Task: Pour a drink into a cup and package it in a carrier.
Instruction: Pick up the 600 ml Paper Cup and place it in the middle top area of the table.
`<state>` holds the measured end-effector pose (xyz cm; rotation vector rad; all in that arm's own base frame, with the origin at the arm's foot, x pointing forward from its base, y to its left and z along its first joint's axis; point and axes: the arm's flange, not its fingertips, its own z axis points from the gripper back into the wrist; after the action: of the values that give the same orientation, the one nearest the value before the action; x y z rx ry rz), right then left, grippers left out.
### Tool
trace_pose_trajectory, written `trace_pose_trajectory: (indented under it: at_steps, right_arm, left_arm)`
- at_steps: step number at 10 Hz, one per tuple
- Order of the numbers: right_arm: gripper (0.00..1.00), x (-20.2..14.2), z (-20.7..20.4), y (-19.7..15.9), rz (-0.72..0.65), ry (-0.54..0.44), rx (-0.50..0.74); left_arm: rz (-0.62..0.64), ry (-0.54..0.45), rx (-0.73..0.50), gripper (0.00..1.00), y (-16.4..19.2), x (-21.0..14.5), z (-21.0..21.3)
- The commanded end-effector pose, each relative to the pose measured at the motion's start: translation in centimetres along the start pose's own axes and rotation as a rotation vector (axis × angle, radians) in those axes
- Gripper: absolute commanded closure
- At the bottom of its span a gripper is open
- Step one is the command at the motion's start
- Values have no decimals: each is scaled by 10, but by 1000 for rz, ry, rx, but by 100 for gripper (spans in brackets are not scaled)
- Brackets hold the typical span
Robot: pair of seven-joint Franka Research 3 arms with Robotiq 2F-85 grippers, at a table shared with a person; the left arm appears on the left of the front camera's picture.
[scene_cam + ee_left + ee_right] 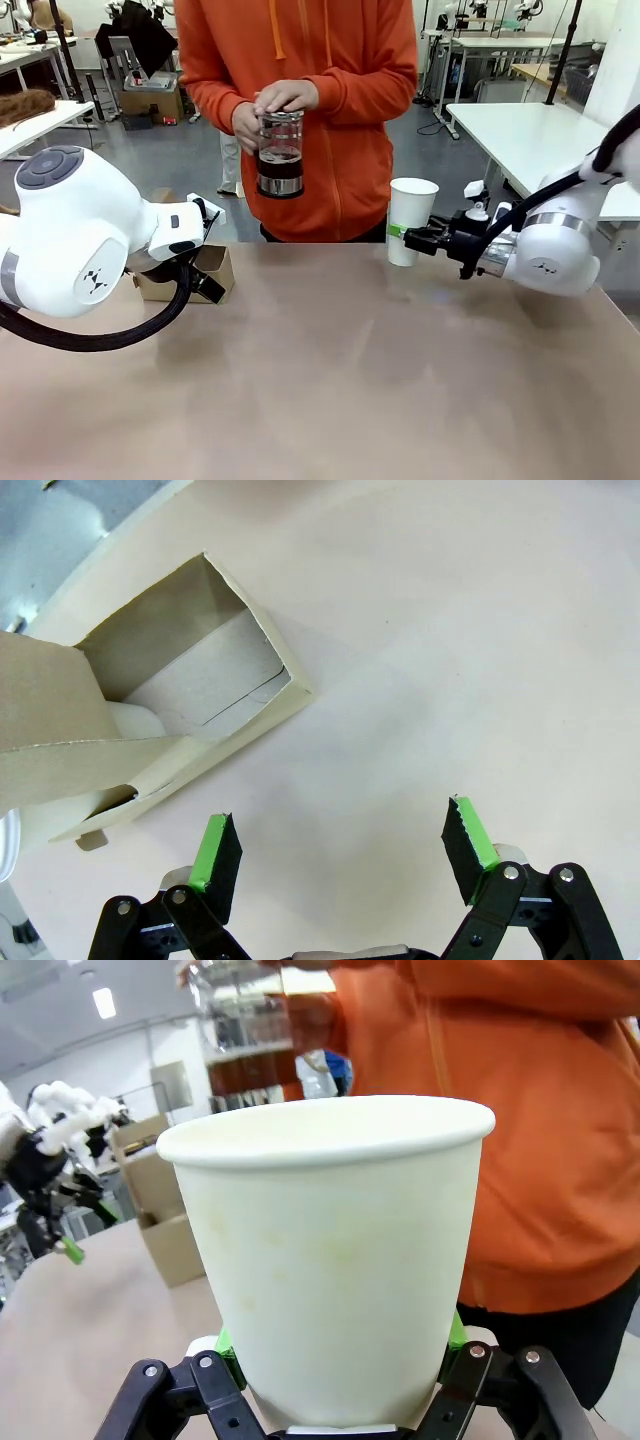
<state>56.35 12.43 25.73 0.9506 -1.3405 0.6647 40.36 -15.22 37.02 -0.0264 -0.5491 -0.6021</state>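
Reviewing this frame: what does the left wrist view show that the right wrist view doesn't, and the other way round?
Left wrist view: a look down from above into the carrier, showing the inside of its open cardboard pocket, with the left gripper open beside it.

Right wrist view: the right gripper shut on the lidless white paper cup. Behind it a person in an orange top holds a glass press pot of dark drink.

Both: the carrier, the tan table and the left gripper, far off in the right wrist view.
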Motion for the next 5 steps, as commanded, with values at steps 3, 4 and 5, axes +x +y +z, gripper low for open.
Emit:
trace_pose_trajectory:
  at_steps: [3,4,5]
  right_arm:
    - [19,-13,-3,-13,20,-8,-33]
    - [19,-17,1,-13,-5,10,-24]
    - [19,-17,1,-13,-5,10,-24]
  left_arm:
    - [1,-1,-2,0,0,0,0]
    - [1,-1,-2,0,0,0,0]
    - [1,-1,-2,0,0,0,0]
